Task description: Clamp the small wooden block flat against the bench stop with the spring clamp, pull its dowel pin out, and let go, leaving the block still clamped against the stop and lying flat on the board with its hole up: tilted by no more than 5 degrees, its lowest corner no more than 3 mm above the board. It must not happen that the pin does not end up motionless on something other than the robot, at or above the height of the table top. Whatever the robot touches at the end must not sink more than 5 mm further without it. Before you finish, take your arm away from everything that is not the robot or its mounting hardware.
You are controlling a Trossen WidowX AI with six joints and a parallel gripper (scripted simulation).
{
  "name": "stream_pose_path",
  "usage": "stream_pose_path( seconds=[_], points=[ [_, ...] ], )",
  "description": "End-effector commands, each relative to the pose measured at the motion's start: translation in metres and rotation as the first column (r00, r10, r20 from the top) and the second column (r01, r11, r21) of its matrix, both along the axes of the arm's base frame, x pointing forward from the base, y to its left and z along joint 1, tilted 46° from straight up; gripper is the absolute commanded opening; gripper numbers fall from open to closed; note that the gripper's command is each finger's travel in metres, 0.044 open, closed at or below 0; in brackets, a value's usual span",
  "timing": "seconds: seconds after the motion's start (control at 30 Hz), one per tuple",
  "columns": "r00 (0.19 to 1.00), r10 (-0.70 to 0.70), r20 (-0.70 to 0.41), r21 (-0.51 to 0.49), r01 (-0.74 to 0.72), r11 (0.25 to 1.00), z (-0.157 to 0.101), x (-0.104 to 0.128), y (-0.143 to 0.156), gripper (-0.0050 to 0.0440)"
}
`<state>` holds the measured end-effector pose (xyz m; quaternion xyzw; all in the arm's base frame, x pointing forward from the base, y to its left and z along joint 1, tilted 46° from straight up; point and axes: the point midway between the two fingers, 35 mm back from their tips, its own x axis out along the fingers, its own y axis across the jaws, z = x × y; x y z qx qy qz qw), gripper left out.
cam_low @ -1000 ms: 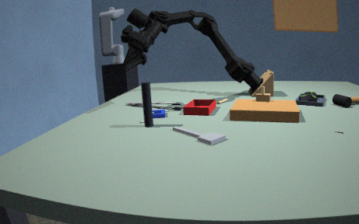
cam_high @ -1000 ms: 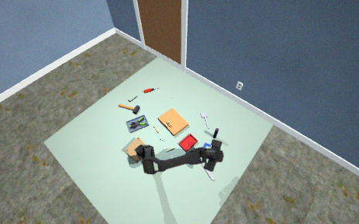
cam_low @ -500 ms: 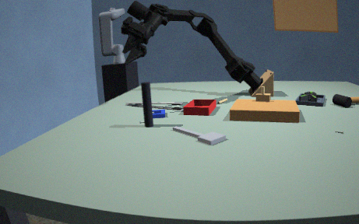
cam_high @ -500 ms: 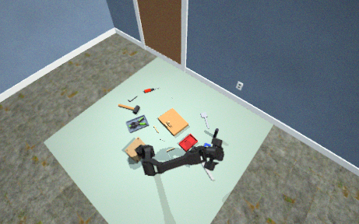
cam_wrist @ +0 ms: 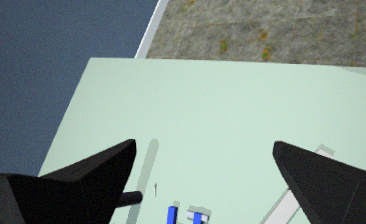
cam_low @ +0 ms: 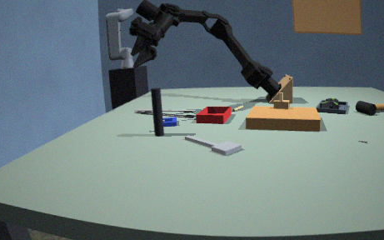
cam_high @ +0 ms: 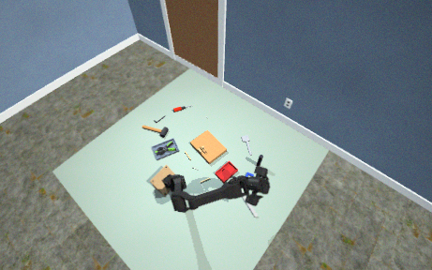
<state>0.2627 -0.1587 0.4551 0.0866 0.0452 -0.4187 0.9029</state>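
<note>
My gripper (cam_high: pixel 253 197) (cam_low: pixel 142 57) (cam_wrist: pixel 204 146) is open and empty. It hangs high above the table's right part, over a black upright cylinder (cam_high: pixel 259 161) (cam_low: pixel 157 112) (cam_wrist: pixel 129 197) and a small blue part (cam_high: pixel 249 174) (cam_low: pixel 170 121) (cam_wrist: pixel 173 214). The orange wooden board (cam_high: pixel 215 141) (cam_low: pixel 295 120) lies far from the gripper, mid-table. The small wooden block (cam_high: pixel 203 150) (cam_low: pixel 281 102) sits on it with its pin sticking up. The green-and-black spring clamp (cam_high: pixel 165 149) (cam_low: pixel 331 102) lies in a grey tray beyond the board. The bench stop is too small to make out.
A red tray (cam_high: pixel 227 171) (cam_low: pixel 214 114) stands between the board and the cylinder. A grey flat tool (cam_high: pixel 246 142) (cam_low: pixel 216 144) lies nearby. A hammer (cam_high: pixel 156 129) (cam_low: pixel 370 107) and a red screwdriver (cam_high: pixel 179 109) lie at the far side. A wooden wedge (cam_high: pixel 162 178) (cam_low: pixel 286 87) sits by the arm's base.
</note>
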Motion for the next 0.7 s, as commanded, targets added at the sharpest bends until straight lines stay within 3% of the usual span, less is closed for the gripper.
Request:
stream_pose_path(
  seconds=[0.0, 0.33, 0.67],
  points=[
    [1.0, -0.003, 0.003, 0.001, 0.003, 1.0, 0.001, -0.001, 0.0, 0.044],
    [1.0, 0.001, -0.001, 0.001, -0.001, 1.0, 0.0, 0.0, 0.0, 0.044],
    [0.992, 0.064, -0.106, 0.073, -0.056, 0.996, -0.034, 0.033, 0.016, 0.044]
  ],
)
